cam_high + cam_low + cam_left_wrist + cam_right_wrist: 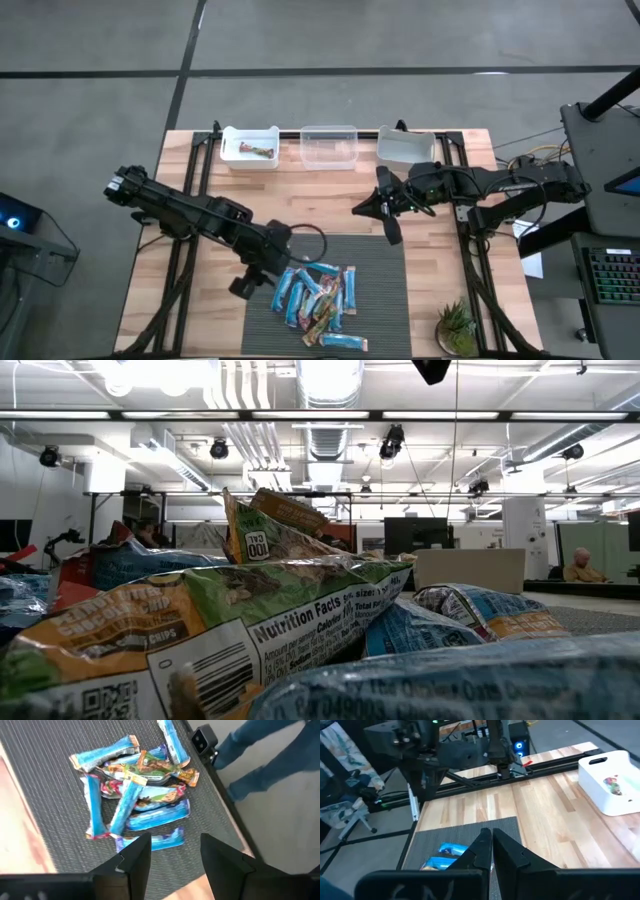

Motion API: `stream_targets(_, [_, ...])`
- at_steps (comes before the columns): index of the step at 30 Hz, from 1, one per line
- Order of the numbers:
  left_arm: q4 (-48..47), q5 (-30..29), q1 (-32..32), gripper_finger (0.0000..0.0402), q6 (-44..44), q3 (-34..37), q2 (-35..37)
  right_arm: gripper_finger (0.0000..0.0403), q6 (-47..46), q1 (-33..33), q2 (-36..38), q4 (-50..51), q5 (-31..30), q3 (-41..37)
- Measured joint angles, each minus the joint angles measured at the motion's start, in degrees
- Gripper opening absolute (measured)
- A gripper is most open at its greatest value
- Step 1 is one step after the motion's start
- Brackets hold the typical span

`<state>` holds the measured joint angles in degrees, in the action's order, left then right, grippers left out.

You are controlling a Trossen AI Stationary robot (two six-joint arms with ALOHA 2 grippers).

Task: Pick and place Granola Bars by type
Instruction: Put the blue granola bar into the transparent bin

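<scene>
- The left claw (252,280) hangs over the near-left part of the dark mat (375,290), just left of the pile of bars (318,300). Its fingers (134,857) stand apart with nothing between them, and the nearest blue bar shows through the gap in the left wrist view.
- The bars lie in a loose heap on the near half of the mat: mostly blue wrappers, overlapping, with a few green and orange ones among them. One blue bar (343,342) lies apart at the near edge of the mat.
- The right claw (385,205) is held above the bare wood beyond the far edge of the mat, well apart from the heap. Its fingers (485,851) are pressed together and hold nothing.
- Three bins stand in a row along the far edge of the surface (190,300). The left white bin (250,148) holds one multicoloured bar (259,151). The clear middle bin (329,146) and the right bin (405,146) stand beside it.
- A small plant (457,327) sits at the near right corner.
</scene>
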<state>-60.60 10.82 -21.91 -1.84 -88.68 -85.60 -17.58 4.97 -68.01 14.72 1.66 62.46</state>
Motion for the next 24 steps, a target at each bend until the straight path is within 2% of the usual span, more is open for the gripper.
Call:
stream_targets(3, [-0.1,-1.3,0.0,0.0153,-6.0,0.0,0.0,0.0008,-0.2,0.0,0.0,0.0,-0.4,0.0])
stream_targets(9, [-1.4,-8.3,0.0,0.0153,-20.3,0.9,0.0,0.0008,-2.2,0.0,0.0,0.0,-0.4,0.0])
stream_targets(13, [-1.2,-9.1,0.0,0.0153,-28.5,2.0,0.0,0.0008,-2.9,0.0,0.0,0.0,-0.4,0.0])
stream_targets(24, [8.3,-9.4,0.1,0.0153,-28.3,6.7,0.0,0.0008,-8.8,0.0,0.0,0.0,-0.6,0.0])
